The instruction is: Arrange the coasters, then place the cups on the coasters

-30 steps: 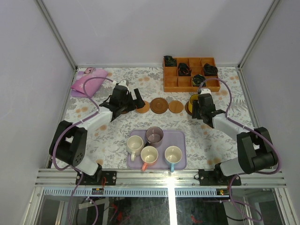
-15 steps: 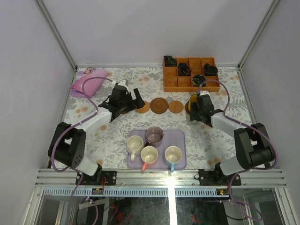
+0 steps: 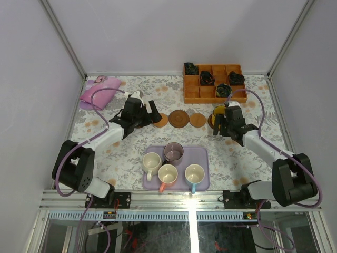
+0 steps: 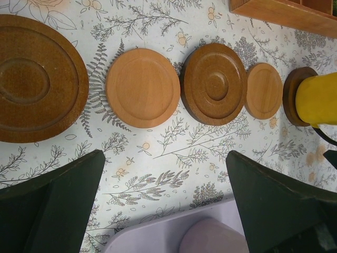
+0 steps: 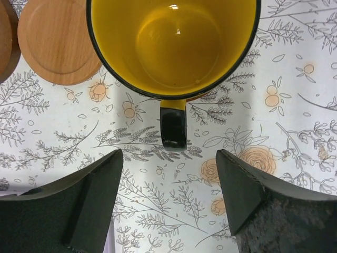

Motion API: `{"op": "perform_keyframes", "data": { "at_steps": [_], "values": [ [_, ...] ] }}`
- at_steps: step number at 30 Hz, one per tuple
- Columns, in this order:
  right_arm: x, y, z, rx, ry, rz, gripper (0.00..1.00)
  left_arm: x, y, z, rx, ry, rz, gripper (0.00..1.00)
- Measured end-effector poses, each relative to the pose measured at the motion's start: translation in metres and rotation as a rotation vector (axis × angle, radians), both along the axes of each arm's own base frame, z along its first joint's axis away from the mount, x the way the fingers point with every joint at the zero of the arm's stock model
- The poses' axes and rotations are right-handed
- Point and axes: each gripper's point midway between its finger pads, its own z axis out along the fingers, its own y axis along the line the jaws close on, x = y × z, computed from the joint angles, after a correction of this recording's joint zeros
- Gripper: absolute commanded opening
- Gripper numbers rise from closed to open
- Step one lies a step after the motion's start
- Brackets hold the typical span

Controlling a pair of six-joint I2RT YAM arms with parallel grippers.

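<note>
Widening within the last second, the right gripper is now seen with its jaws parted far wider than the handle lying between them, and nothing is held. The yellow mug has been let go and stands directly ahead of the fingertips, its dark handle pointed back into the gap and touched by neither finger. The mug is set on the end coaster of the row, so the first cup can be judged as placed. Four are left on the lilac tray behind and to the left of this gripper: the cream mug, the mauve mug, the pink-handled mug and the blue-handled mug. The left gripper is kept fully open and empty, as a second ago. Ahead of its fingers the large dark coaster, the tan coaster, the ringed dark coaster and the small tan coaster are laid in line. The end coaster is almost wholly covered by the mug, so how well the mug is centred cannot be told. The large dark coaster is cut by the frame edge in the left wrist view and largely hidden beneath the left gripper from above.
</note>
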Motion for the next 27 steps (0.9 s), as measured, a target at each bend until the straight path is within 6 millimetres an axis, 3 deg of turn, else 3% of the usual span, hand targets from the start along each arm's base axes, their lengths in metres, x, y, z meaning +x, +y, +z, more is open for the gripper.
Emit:
{"op": "perform_keyframes", "data": {
  "at_steps": [5,9,14,15,16,17,27],
  "values": [
    [-0.010,-0.001,-0.008,0.019,0.029,-0.032,0.44,-0.001,0.000,-0.001,0.001,0.002,0.000,1.00],
    [-0.033,-0.007,-0.026,0.020,0.107,-0.063,0.38,-0.001,0.000,-0.001,0.001,0.003,0.000,1.00],
    [-0.040,-0.008,-0.023,0.037,0.108,-0.084,0.27,-0.001,0.000,-0.001,0.001,0.003,-0.001,1.00],
    [-0.040,-0.007,-0.021,0.043,0.101,-0.089,0.22,-0.001,0.000,-0.001,0.001,0.003,0.000,1.00],
    [-0.040,-0.007,-0.020,0.049,0.097,-0.096,0.07,-0.001,0.000,-0.001,0.001,0.003,0.000,1.00],
    [-0.040,-0.007,-0.019,0.051,0.096,-0.100,0.01,-0.001,0.000,-0.001,0.001,0.003,0.000,1.00],
    [-0.043,-0.008,-0.034,0.043,0.152,-0.121,0.00,-0.001,0.000,-0.003,0.002,0.006,0.000,1.00]
  ]
}}
